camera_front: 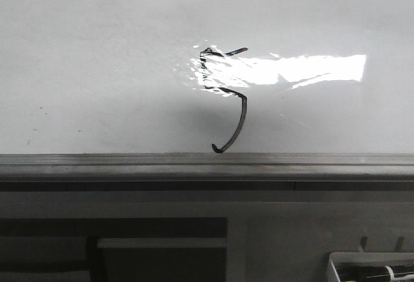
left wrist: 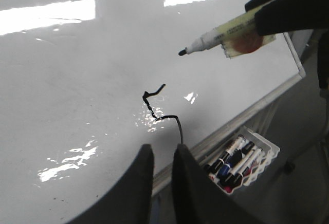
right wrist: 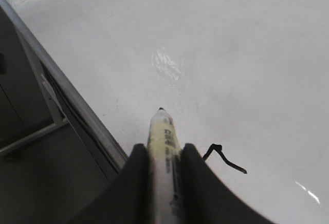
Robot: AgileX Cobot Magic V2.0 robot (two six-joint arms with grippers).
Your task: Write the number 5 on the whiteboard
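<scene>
The number 5 [camera_front: 226,94] was scrawled near the whiteboard [camera_front: 97,68]'s lower rail [camera_front: 207,160], its tail nearly touching it. A marker pen [right wrist: 164,147] was clamped by the right gripper [right wrist: 163,157], tip held off the board. The left gripper [left wrist: 162,157] was kept nearly closed, nothing held.
</scene>
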